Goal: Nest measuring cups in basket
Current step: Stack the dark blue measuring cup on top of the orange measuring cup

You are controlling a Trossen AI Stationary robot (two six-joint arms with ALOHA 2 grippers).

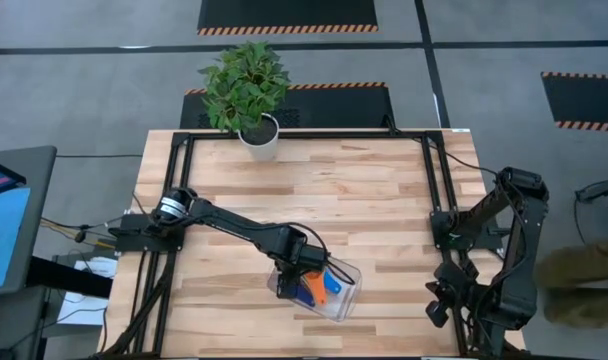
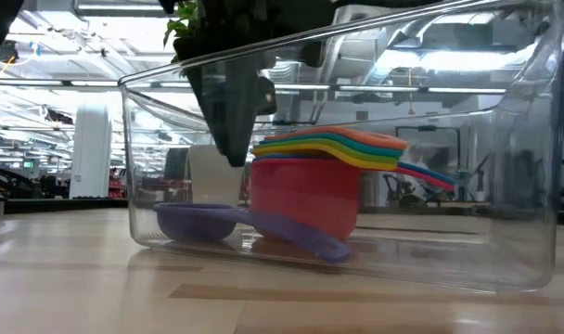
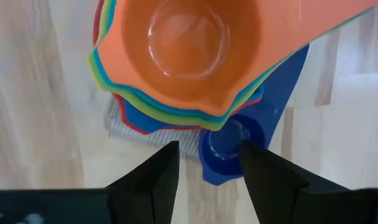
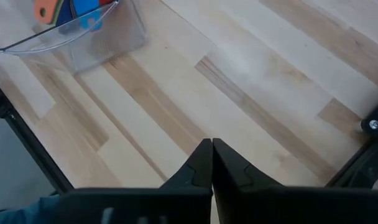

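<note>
Clear basket (image 1: 348, 297) on the tabletop (image 1: 384, 190) holds nested measuring cups (image 3: 183, 56) (orange uppermost). Left gripper (image 3: 206, 163) hangs over them, fingers apart, empty. Right gripper (image 4: 212, 163) closed, well apart.

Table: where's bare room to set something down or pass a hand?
Bare wood between the plant pot and the basket, and from the basket to the right gripper, parked shut at the right edge. Crowded: the basket, holding the stacked cups, with the left gripper open over them.
</note>
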